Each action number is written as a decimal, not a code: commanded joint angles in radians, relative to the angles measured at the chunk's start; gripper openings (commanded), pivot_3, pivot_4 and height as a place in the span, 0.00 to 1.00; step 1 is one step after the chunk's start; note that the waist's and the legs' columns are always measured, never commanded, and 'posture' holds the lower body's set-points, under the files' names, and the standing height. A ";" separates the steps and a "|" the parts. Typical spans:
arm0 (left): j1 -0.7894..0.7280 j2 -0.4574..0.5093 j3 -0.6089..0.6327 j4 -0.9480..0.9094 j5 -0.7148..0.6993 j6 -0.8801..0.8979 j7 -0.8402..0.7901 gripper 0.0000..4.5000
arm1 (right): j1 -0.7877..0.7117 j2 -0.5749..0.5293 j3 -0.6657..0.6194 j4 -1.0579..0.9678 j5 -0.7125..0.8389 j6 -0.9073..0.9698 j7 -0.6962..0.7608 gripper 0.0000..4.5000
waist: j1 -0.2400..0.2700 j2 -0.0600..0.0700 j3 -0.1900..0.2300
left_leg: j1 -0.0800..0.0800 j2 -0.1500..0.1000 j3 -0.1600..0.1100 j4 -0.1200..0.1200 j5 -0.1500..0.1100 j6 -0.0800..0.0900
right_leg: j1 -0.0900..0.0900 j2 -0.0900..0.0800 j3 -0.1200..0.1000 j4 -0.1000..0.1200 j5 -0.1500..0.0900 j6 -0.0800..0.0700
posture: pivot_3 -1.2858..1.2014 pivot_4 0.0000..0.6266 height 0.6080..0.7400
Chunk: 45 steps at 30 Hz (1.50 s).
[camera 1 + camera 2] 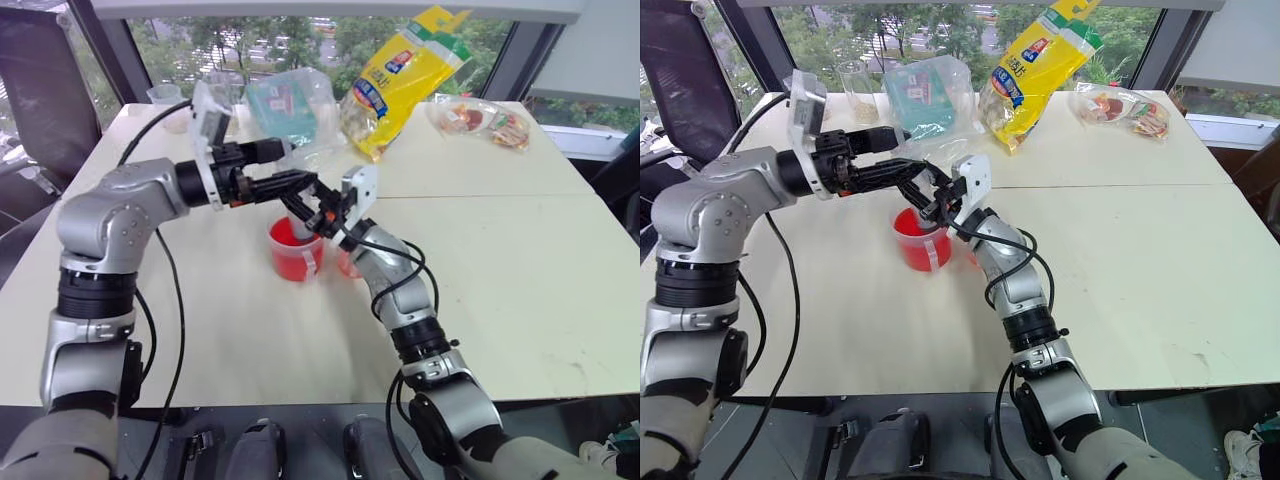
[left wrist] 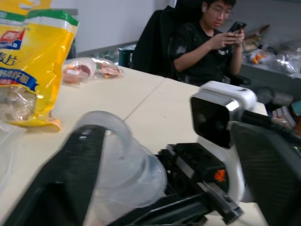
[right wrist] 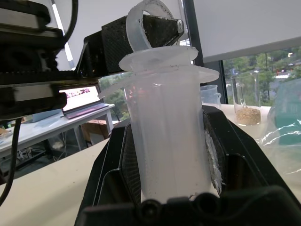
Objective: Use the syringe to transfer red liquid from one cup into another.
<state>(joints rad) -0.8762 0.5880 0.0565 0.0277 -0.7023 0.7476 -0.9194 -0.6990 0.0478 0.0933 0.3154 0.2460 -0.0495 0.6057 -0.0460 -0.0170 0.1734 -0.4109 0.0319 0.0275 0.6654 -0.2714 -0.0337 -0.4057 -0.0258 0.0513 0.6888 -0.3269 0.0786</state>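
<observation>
Cream table of 2 joined tops, by windows with trees outside. Right gripper is pinching the syringe barrel, upright over the red cup. Left gripper is spread around the plunger ring. Pale cup sits just behind the right arm. Yellow bag and plastic packets lie at the far edge. A seated person with a phone is beyond the table.

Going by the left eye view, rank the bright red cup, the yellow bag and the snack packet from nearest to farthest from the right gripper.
1. Bright red cup: just below the right gripper.
2. Yellow bag: behind it, at the table's far side.
3. Snack packet: far right corner.
</observation>
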 commanded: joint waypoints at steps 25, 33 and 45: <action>-0.144 -0.012 0.057 0.023 0.054 -0.068 0.005 0.01 | 0.028 -0.005 0.059 -0.103 0.012 0.091 0.049 0.32 | 0.001 0.000 0.000 | 0.000 0.000 0.000 0.000 0.000 0.000 | 0.000 0.000 0.000 0.000 0.000 0.000 | 0.52 0.24 1.00; -0.166 -0.008 0.070 0.033 0.066 -0.077 0.008 0.01 | 0.036 -0.008 0.064 -0.100 0.011 0.097 0.057 0.32 | 0.001 0.000 0.000 | 0.000 0.000 0.000 0.000 0.000 0.000 | 0.000 0.000 0.000 0.000 0.000 0.000 | 0.52 0.24 1.00; -0.178 -0.008 0.075 0.038 0.078 -0.091 0.011 0.01 | 0.031 -0.008 0.066 -0.099 0.012 0.101 0.063 0.32 | 0.001 0.000 0.000 | 0.000 0.000 0.000 0.000 0.000 0.000 | 0.000 0.000 0.000 0.000 0.000 0.000 | 0.52 0.24 1.00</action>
<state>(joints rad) -0.9651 0.5669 0.0659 0.0864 -0.6312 0.7298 -0.9380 -0.6821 0.0266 0.0903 0.2279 0.2608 0.0329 0.6131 -0.0450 -0.0170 0.1734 -0.4109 0.0317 0.0275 0.6655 -0.2714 -0.0338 -0.4056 -0.0260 0.0513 0.6889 -0.3268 0.0786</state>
